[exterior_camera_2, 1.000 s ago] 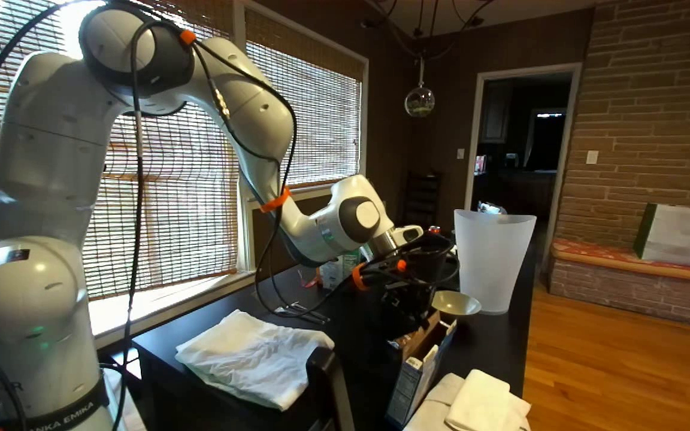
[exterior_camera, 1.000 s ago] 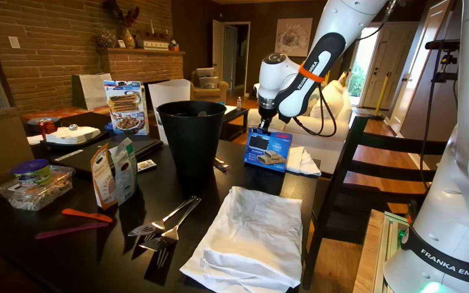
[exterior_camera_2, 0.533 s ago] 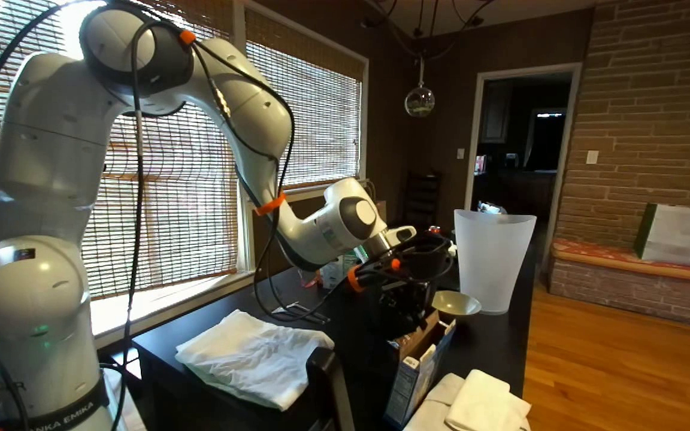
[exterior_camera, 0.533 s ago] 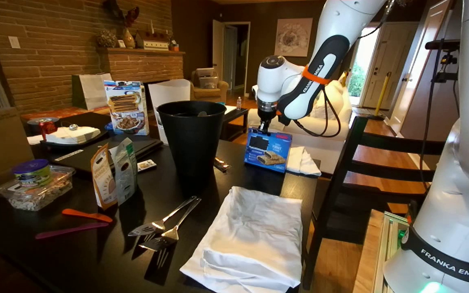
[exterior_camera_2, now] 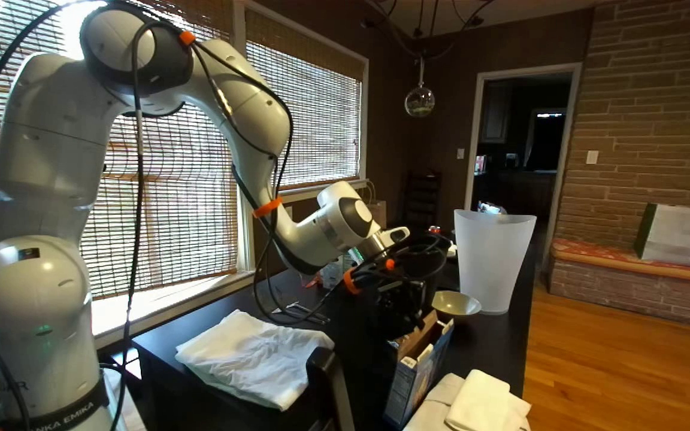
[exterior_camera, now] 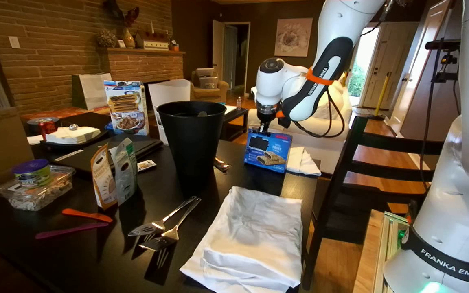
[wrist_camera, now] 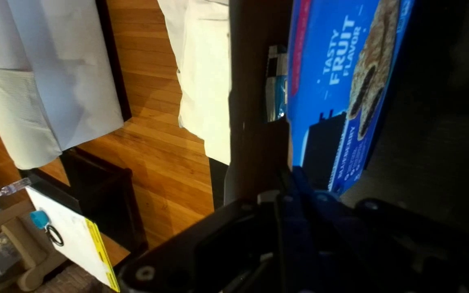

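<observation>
A blue snack-bar box (exterior_camera: 268,150) stands upright on the dark table, its top open. My gripper (exterior_camera: 264,131) is at the top edge of the box in both exterior views. In the wrist view the gripper's fingertips (wrist_camera: 290,170) are shut on the thin edge of the box's front panel (wrist_camera: 340,73). One finger is inside the box and one is outside. A wrapped packet (wrist_camera: 276,83) lies inside the box. In an exterior view the box's open top (exterior_camera_2: 426,344) and narrow side show, with the dark gripper (exterior_camera_2: 414,320) above, its tips hard to make out.
A black bin (exterior_camera: 191,138) stands beside the box, and a bowl (exterior_camera_2: 456,303) and white bin (exterior_camera_2: 493,260) behind it. Folded cloths lie by the box (exterior_camera: 301,161) and at the near end (exterior_camera: 255,236). Utensils (exterior_camera: 169,230), pouches (exterior_camera: 114,175) and a chair (exterior_camera: 348,162) are around.
The arm's wrist has tilted slightly. The gripper stays at the box's top edge. The box's upper edge has shifted very slightly; its base stays in about the same place.
</observation>
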{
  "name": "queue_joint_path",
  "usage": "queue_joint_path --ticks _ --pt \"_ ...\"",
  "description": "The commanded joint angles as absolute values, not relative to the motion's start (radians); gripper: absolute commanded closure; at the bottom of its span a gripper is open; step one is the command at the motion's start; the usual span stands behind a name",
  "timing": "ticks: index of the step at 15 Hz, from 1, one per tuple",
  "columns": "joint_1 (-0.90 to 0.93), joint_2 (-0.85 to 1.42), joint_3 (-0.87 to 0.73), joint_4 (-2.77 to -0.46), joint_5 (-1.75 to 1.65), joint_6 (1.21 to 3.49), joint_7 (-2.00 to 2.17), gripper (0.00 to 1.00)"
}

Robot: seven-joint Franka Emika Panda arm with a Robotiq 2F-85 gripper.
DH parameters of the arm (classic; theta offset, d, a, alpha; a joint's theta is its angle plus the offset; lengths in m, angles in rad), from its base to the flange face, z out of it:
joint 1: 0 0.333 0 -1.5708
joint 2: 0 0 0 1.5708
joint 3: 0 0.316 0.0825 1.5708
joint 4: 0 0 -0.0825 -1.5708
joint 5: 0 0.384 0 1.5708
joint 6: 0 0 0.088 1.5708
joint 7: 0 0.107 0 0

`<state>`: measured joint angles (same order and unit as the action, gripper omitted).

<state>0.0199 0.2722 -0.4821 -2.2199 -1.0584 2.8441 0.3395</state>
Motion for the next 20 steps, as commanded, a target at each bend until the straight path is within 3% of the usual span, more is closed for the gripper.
queue_joint_path --ticks 1,9,10,11,13,20 --pt "0.045 0.248 -0.508 -2.244 -1.148 2.857 0.413 0.99" --pt "0.059 0.245 -0.518 -2.244 -1.302 2.856 0.535 1.00" --pt "0.058 0.244 -0.517 -2.245 -1.312 2.856 0.547 0.95" --pt "0.057 0.242 -0.515 -2.247 -1.317 2.857 0.554 0.72" --pt "0.056 0.240 -0.513 -2.250 -1.329 2.854 0.568 0.69" --pt "0.054 0.225 -0.503 -2.265 -1.297 2.848 0.559 0.21"
